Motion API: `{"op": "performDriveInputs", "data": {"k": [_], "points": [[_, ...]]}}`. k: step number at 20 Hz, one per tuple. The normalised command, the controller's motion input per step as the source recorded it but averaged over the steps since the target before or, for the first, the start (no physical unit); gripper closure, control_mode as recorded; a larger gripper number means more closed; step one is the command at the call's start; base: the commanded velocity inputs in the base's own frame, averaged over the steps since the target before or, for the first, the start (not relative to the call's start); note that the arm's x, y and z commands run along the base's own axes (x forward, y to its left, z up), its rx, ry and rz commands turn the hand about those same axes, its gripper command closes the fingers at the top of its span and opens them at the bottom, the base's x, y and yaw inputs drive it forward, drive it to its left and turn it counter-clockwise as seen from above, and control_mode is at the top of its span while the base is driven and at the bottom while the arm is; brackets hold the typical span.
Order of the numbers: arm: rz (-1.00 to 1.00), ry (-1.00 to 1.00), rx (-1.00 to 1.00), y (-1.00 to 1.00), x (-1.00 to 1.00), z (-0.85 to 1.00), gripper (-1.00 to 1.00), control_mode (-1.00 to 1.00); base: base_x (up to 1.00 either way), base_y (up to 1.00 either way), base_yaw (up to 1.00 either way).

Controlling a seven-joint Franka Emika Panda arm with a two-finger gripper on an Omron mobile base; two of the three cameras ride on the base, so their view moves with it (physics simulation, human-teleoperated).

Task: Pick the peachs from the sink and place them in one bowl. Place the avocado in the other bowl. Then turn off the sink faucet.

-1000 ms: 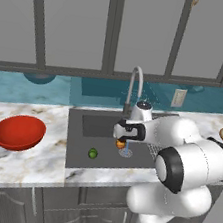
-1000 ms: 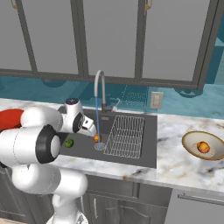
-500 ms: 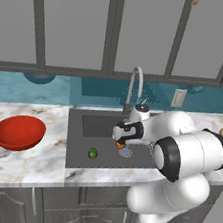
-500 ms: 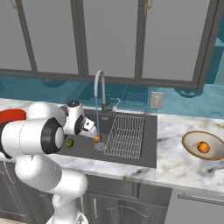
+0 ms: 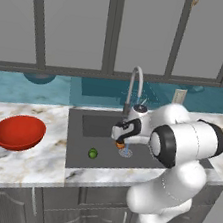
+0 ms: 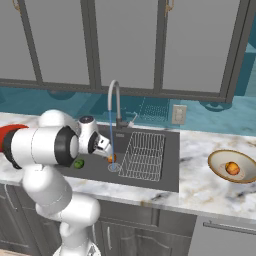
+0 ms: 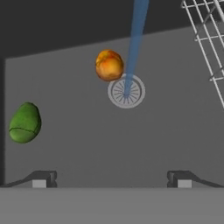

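One peach [image 7: 109, 65] lies on the floor of the dark sink [image 5: 89, 123] beside the round drain [image 7: 126, 91]. My gripper [image 7: 111, 179] hovers over it, open, its fingertips [image 7: 43, 179] wide apart with nothing between them. From the left base view the gripper [image 5: 121, 138] stands just above that peach [image 5: 120, 145]. The green avocado [image 7: 25, 123] rests further left in the basin [image 6: 79, 163]. A second peach [image 6: 231, 168] sits in the tan bowl [image 6: 217, 161] on the right counter. The red bowl [image 5: 18, 131] stands on the left counter. Water streams from the sink faucet [image 6: 115, 100].
A wire rack [image 6: 142, 155] fills the right half of the basin, close to the drain. The water stream [image 7: 135, 30] falls right next to the peach. Marble counter [image 5: 34, 165] runs on both sides, with grey cabinets [image 5: 76, 22] above.
The arm's elbow has swung a little up and toward the sink. The hand has stayed nearly in place above the peach by the drain.
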Motion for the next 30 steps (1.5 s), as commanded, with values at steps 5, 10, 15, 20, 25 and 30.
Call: {"op": "performDriveInputs", "data": {"k": [5, 10, 15, 20, 25, 30], "points": [[0.0, 0.0, 0.0, 0.0, 0.24, -0.11, -1.0, -1.0, 0.0, 0.0, 0.0], [0.0, 0.0, 0.0, 0.0, 0.2, -0.15, -1.0, -1.0, 0.0, 0.0, 0.0], [0.0, 0.0, 0.0, 0.0, 0.2, -0.18, -1.0, -1.0, 0.0, 0.0, 0.0], [0.0, 0.0, 0.0, 0.0, 0.15, -0.21, -1.0, -1.0, 0.0, 0.0, 0.0], [0.0, 0.0, 0.0, 0.0, 0.17, -0.19, -1.0, -1.0, 0.0, 0.0, 0.0], [0.0, 0.0, 0.0, 0.0, 0.21, -0.15, -1.0, -1.0, 0.0, 0.0, 0.0]]}}
